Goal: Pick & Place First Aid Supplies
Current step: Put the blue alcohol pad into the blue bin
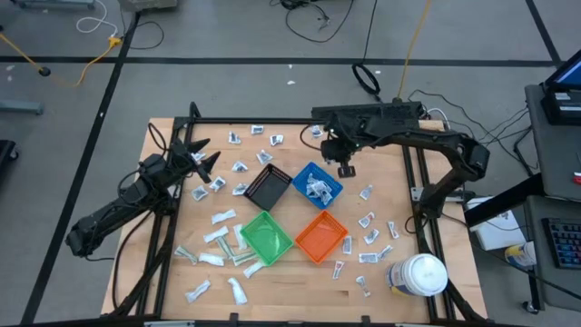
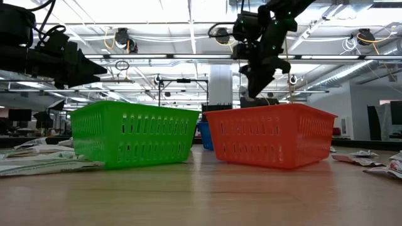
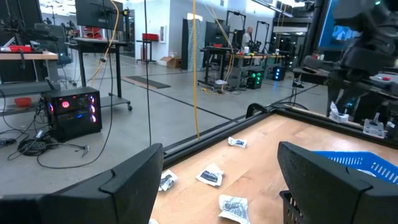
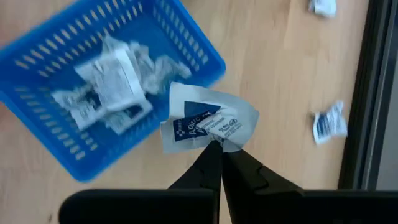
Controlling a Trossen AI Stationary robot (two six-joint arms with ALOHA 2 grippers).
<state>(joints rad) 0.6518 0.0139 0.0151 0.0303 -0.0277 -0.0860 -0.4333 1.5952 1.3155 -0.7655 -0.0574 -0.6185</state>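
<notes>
Pinching a white-and-blue packet [image 4: 208,124] by its corner, the right gripper [image 4: 219,144] is carrying it clenched just beside the blue bin [image 4: 62,62], apparently to drop it among similar packets, while the left gripper [image 1: 201,159] is waiting released above the tabletop [image 1: 381,182].

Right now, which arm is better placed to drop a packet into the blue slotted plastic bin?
Right. The right gripper is shut on a white-and-blue flat packet just beside the blue slotted plastic bin. The left gripper hangs open and empty over the table's far left side.
</notes>
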